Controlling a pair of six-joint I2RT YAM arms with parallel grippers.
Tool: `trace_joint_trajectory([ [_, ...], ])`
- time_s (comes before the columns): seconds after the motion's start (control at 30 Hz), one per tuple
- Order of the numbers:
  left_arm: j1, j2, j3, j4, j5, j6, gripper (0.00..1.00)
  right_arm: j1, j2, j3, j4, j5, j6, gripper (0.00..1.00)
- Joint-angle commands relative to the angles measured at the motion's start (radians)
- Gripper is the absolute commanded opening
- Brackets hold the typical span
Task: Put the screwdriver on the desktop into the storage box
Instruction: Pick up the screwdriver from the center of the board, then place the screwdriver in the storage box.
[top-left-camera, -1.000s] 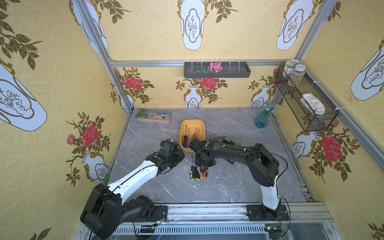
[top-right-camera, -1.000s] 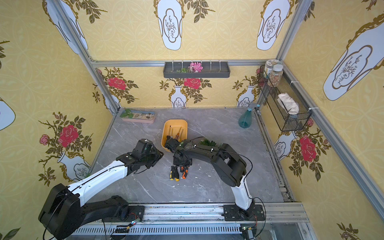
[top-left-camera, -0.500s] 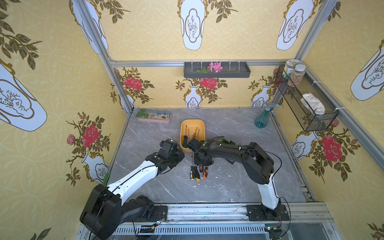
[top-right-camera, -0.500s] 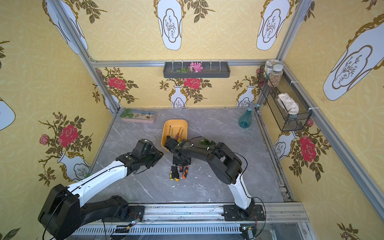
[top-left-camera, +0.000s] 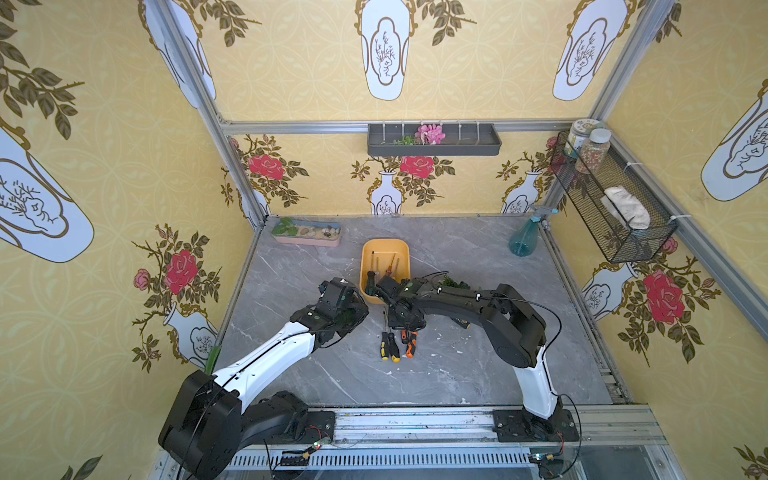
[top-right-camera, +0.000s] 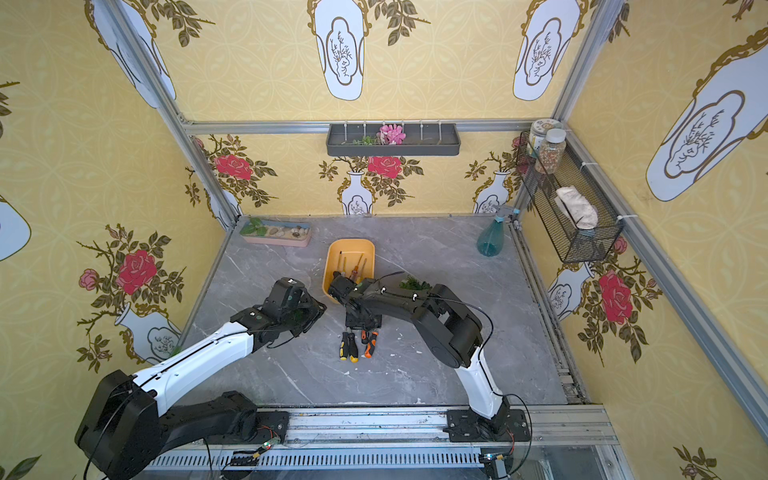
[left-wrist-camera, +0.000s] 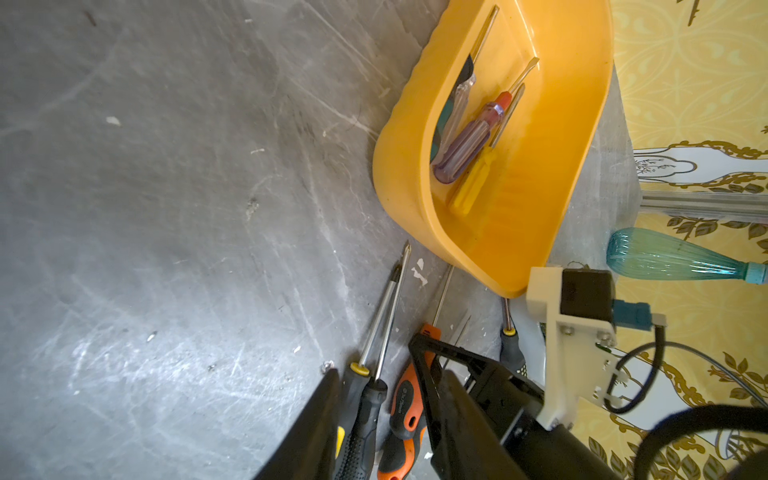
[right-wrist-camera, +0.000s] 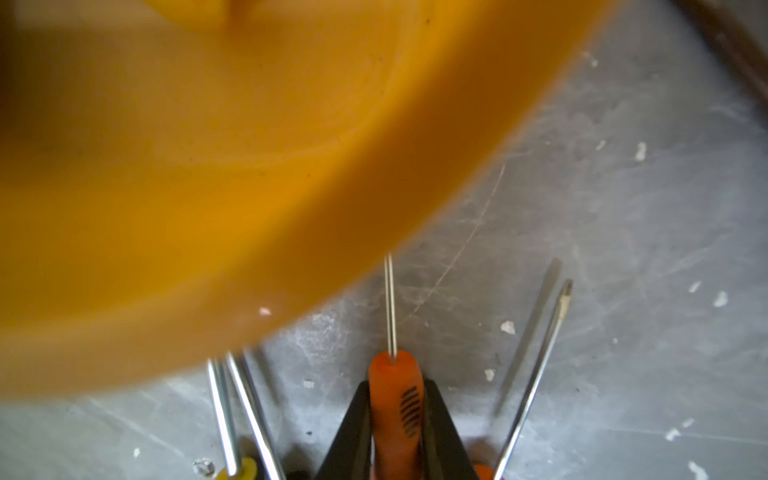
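The right pincer (right-wrist-camera: 397, 386) is pinching the orange screwdriver (right-wrist-camera: 395, 372), with one finger pressed against each side of the front of its handle. That screwdriver lies on the tabletop (top-left-camera: 457, 365), just outside the near end of the yellow box (top-left-camera: 404, 259). Its thin shaft points at the box wall. Two black-and-yellow screwdrivers (top-left-camera: 390, 348) lie alongside it, equally close to the box. More screwdrivers (left-wrist-camera: 469, 145) rest inside the box. The left pincer (left-wrist-camera: 388, 376), off the box's near corner, is spread apart and holds nothing.
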Motion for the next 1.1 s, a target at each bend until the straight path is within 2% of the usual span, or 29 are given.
trace_joint_trajectory([
  [0.0,0.001,-0.006,-0.007,-0.018,-0.010,0.001,0.42,0.004,-0.025,-0.020,-0.022,0.012,0.020,0.14],
  [0.3,0.001,-0.024,-0.024,-0.029,-0.024,0.000,0.42,0.014,-0.224,-0.126,0.004,-0.002,0.101,0.11],
  [0.47,0.003,-0.023,-0.037,-0.025,-0.019,0.001,0.42,0.011,-0.279,-0.078,-0.017,0.016,0.097,0.11],
  [0.63,0.004,-0.026,-0.054,-0.021,-0.010,0.008,0.42,-0.019,-0.211,0.060,-0.007,0.021,0.063,0.11],
  [1.07,0.015,-0.011,-0.059,-0.038,0.013,0.094,0.43,-0.149,0.113,0.435,-0.003,-0.020,-0.002,0.11],
])
